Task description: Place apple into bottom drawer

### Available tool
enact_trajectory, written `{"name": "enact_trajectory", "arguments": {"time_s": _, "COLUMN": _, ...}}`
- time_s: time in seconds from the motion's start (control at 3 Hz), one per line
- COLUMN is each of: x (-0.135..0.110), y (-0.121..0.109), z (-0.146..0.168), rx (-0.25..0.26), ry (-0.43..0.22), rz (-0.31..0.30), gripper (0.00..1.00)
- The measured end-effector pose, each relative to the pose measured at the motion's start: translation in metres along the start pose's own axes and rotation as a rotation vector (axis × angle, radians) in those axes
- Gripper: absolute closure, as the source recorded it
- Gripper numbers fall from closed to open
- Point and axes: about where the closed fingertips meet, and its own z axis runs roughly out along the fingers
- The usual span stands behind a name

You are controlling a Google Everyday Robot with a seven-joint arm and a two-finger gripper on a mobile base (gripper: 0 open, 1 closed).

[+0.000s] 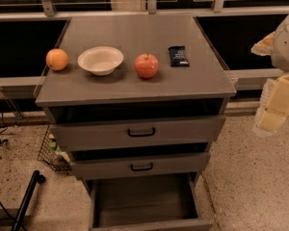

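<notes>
Hanging at the right edge, clear of the cabinet [135, 83], the gripper [275, 107] touches nothing there; it is spread fully open; the apple [147, 65] sits on the cabinet top between a bowl [100, 60] and a dark packet [178, 56]; the bottom drawer [144, 201] stands open

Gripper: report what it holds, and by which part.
Nothing that shows: the gripper is at the right edge, off the cabinet; the apple rests untouched on its top.
</notes>
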Motion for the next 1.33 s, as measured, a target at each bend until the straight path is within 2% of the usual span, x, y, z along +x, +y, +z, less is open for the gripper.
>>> {"name": "enact_trajectory", "arguments": {"time_s": 0.33, "x": -0.001, "y": -0.001, "z": -0.001, "rx": 0.005, "ry": -0.002, "rz": 0.001, "gripper": 0.0}}
{"name": "enact_trajectory", "arguments": {"time_s": 0.67, "x": -0.007, "y": -0.006, "z": 0.005, "rx": 0.023, "ry": -0.049, "rz": 0.022, "gripper": 0.0}}
{"name": "enact_trajectory", "arguments": {"time_s": 1.0, "x": -0.022, "y": -0.019, "z": 0.017, "rx": 0.039, "ry": -0.13, "rz": 0.042, "gripper": 0.0}}
{"name": "enact_trajectory", "arguments": {"time_s": 1.33, "x": -0.046, "y": -0.05, "z": 0.037, "rx": 0.071, "ry": -0.23, "rz": 0.06, "gripper": 0.0}}
